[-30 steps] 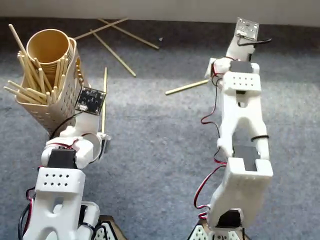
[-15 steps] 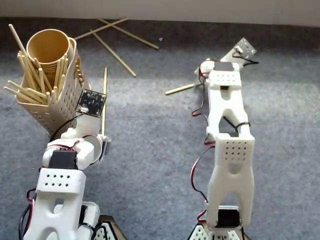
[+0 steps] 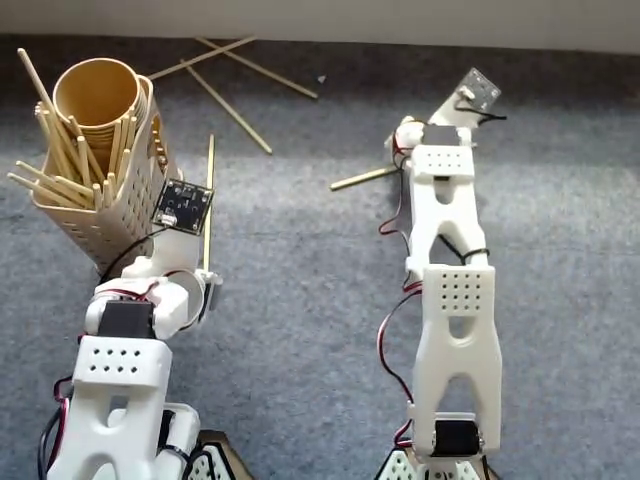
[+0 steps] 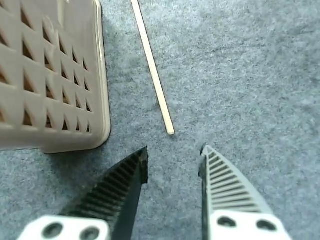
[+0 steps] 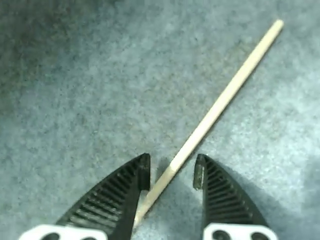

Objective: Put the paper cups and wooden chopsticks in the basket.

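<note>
Chopstick (image 5: 220,105) lies on the grey surface (image 3: 300,300), well apart from the basket (image 3: 90,225), and it runs slantwise between the jaws of the right claw (image 5: 171,172). That claw is partly open with nothing gripped yet, and the stick's long axis angles away from the tips, so a straight close should catch it near its end. Left claw (image 4: 172,157) hangs open and empty beside the basket, with another stick (image 4: 152,70) lying lengthwise just ahead.

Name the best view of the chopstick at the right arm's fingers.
Right wrist view: the pale wooden chopstick runs between its open fingers. The high view shows one end beside the arm; the left wrist view, another chopstick.
</note>
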You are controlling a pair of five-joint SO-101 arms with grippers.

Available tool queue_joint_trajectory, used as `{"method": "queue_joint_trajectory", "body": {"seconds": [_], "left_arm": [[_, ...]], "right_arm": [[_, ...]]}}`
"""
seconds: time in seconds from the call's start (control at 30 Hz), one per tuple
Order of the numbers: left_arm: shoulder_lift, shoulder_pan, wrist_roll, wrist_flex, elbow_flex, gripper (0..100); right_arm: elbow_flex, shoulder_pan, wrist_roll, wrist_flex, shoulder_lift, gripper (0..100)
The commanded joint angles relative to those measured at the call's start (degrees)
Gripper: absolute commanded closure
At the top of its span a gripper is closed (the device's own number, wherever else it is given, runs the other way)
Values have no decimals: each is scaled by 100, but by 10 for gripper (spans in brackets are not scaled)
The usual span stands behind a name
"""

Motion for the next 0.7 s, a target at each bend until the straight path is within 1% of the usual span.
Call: {"method": "queue_joint_trajectory", "body": {"seconds": [0.0,0.03,0.07,0.17,0.33,0.4,0.5,0.57,0.67], "left_arm": [[-13,57,62,-62,-22,807],[-13,57,62,-62,-22,807],[-13,57,62,-62,-22,807],[-13,57,62,-62,-22,807],[-13,57,62,-62,-22,807],[-13,57,62,-62,-22,807],[-13,57,62,-62,-22,807],[-13,57,62,-88,-22,807],[-13,31,62,-88,-13,807]], "right_arm": [[-224,-110,457,180,13,971],[-224,-92,510,259,13,998],[-242,-92,545,356,4,987],[-453,-101,598,822,13,995],[-1200,-189,835,2123,13,994],[-1622,-347,1336,2870,13,994],[-2246,-787,2084,4004,4,994],[-2343,-936,2444,3960,-40,994],[-2114,-1112,2558,3960,-224,994]]}}
